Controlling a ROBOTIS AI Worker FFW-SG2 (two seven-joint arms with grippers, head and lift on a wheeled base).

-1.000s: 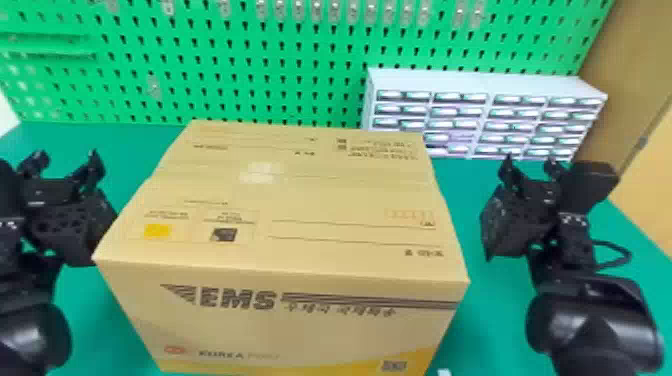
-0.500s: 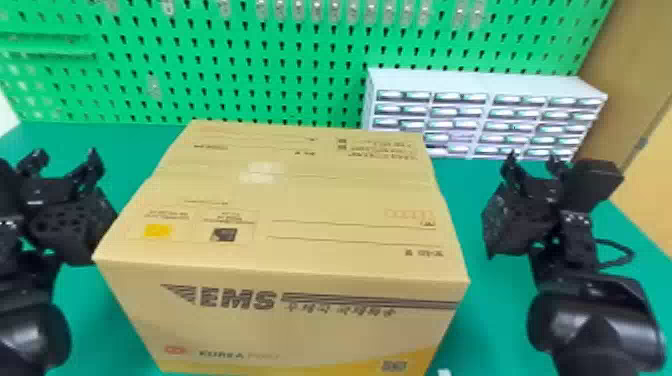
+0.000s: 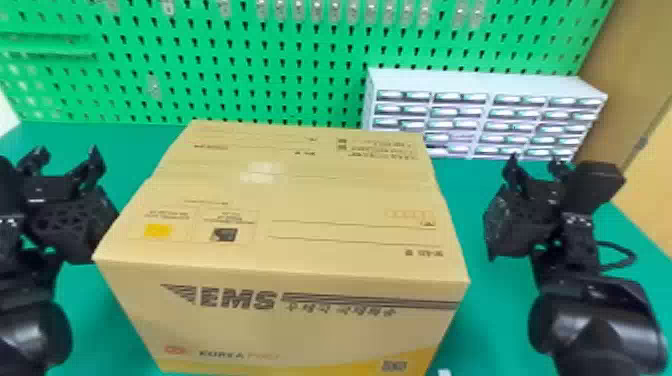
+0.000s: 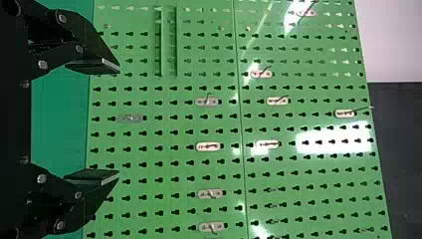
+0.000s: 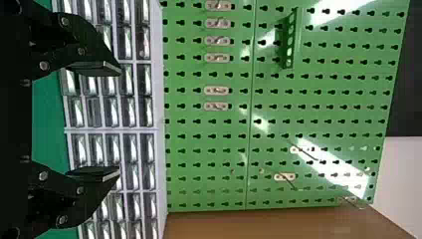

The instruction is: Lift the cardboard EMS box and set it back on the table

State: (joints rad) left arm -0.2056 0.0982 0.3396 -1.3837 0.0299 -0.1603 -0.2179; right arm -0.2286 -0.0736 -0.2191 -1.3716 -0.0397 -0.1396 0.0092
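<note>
The cardboard EMS box (image 3: 280, 210) rests upright on the green table (image 3: 500, 320), its top closed and its printed front facing me. Left of the box is my left gripper (image 3: 65, 155), its fingers spread with nothing between them. On the box's other side, my right gripper (image 3: 535, 162) stands apart from it, with green table between. In the left wrist view, the left gripper (image 4: 118, 122) is open, facing the pegboard. The right wrist view has the right gripper (image 5: 119, 122) open as well, with drawers beyond its fingers.
Behind the box rises a green pegboard (image 3: 240, 80) with small hooks. A white drawer cabinet (image 3: 490, 82) stands at the back right, behind my right gripper. A brown panel (image 3: 635, 65) borders the right side. A black cable (image 3: 622, 255) loops beside the right arm.
The right gripper has shifted very slightly to the right. The box and the left gripper look unchanged.
</note>
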